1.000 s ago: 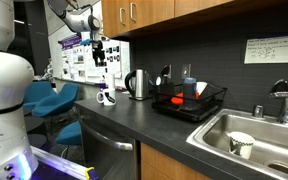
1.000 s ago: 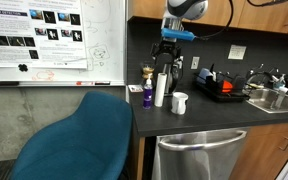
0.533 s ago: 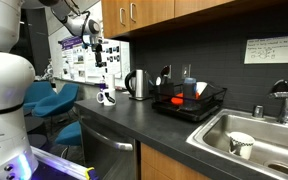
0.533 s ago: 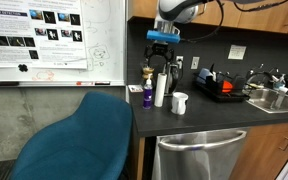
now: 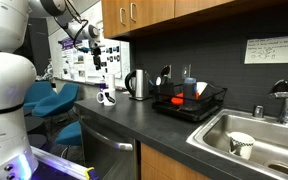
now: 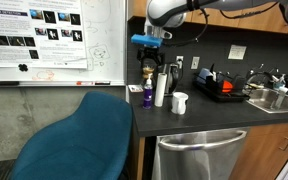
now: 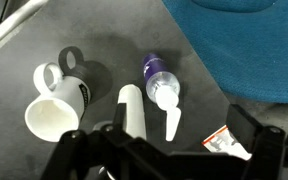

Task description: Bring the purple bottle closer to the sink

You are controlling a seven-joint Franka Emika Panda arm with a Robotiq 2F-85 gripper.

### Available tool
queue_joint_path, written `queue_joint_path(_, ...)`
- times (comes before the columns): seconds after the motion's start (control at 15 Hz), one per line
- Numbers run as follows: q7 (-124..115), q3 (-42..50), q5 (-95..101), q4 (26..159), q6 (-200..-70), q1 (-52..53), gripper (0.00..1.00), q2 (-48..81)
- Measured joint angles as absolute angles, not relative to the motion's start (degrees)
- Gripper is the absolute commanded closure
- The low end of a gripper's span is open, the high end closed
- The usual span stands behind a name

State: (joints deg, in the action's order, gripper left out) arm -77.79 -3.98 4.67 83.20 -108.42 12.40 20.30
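Observation:
The purple bottle point(image 6: 147, 96) with a white spray top stands at the counter's end, far from the sink point(image 6: 274, 99). In the wrist view the purple bottle point(image 7: 159, 80) shows from above, beside a white cylinder point(image 7: 131, 108). My gripper point(image 6: 148, 62) hangs open and empty a little above the bottle. In the wrist view the gripper's point(image 7: 169, 152) dark fingers spread wide at the bottom edge. In an exterior view the gripper point(image 5: 98, 58) is over the counter's far end and the sink point(image 5: 254, 131) is near the camera.
A white mug point(image 7: 51, 113) stands by the cylinder. A red-white packet point(image 7: 227, 143) lies near the bottle. A kettle point(image 5: 137, 84) and a dish rack point(image 5: 190, 101) stand between bottle and sink. A blue chair point(image 6: 79, 140) is past the counter's end.
My gripper has moved along the counter away from the sink, from over the white cylinder to over the purple bottle. It stays open. The objects have not moved.

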Motion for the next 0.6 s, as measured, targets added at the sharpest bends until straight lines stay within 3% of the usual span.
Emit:
queue_joint_path(0.53,-87.28,-2.82,6.72,81.51,-106.69,13.42,0.0,23.45)
queue_joint_path(0.6,-87.28,-2.57,6.83,81.51,-106.69,13.41,0.04,23.53)
